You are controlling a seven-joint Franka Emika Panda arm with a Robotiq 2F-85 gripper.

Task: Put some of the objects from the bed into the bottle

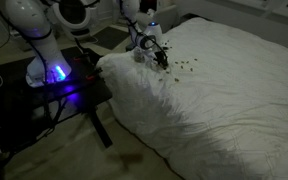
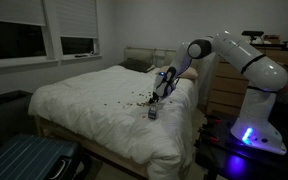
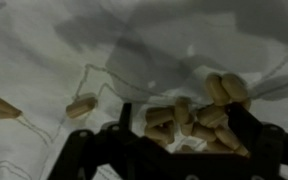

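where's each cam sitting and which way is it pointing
Exterior view: high beside the base, looking down across the bed; shows base, arm, and fingers by the bits.
Exterior view: off the foot of the bed, facing the headboard and window; shows the whole arm.
Wrist view: looks down at the duvet; shows open fingers around bits.
Shared: both exterior views show bed, arm, bits; all three show the bits.
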